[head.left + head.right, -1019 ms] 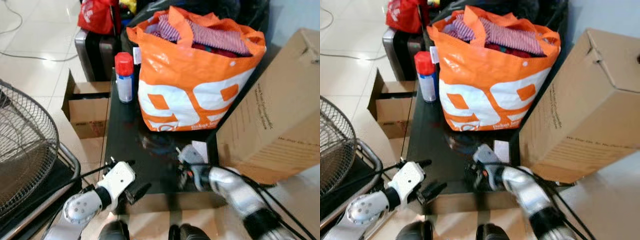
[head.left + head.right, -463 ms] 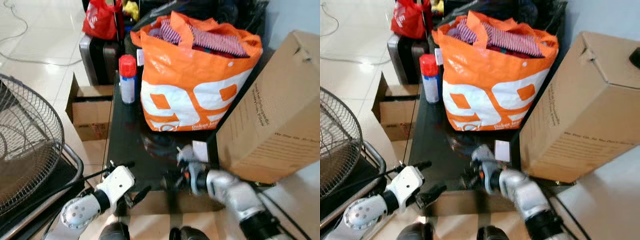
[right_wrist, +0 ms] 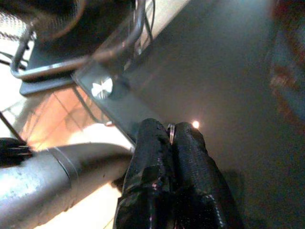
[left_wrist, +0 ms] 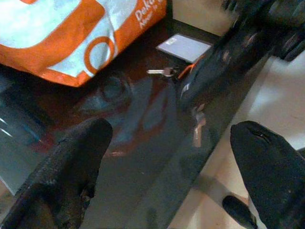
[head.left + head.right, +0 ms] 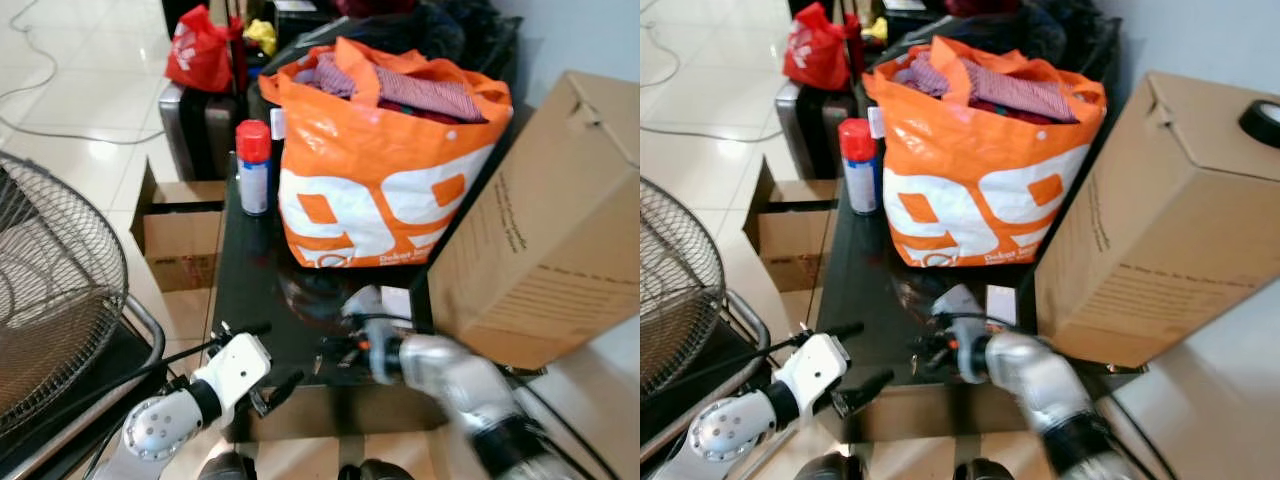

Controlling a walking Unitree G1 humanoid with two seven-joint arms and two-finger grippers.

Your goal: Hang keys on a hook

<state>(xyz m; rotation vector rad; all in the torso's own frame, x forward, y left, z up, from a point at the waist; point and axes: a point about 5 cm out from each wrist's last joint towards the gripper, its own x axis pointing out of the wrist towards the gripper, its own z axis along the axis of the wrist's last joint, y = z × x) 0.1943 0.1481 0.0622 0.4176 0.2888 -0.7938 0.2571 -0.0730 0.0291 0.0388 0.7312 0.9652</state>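
The right gripper [image 3: 171, 136], just in front of the orange bag [image 5: 385, 170], pinches only the key ring [image 3: 170, 132], so the keys [image 4: 164, 72] could slip; the left gripper [image 4: 167, 167] hangs spread.

Orange shopping bag [image 5: 385, 190] stuffed with striped clothes on a black glass table [image 5: 250, 300], red-capped spray can [image 5: 252, 167] beside it, cardboard box [image 5: 545, 235] right, fan grille [image 5: 50, 290] left, left gripper [image 5: 262, 368] and right gripper [image 5: 335, 355] at the near table edge.

Open black tabletop [image 5: 255, 290] in front; orange bag [image 5: 385, 165], spray can [image 5: 253, 167], cardboard box [image 5: 540, 230] crowding behind.
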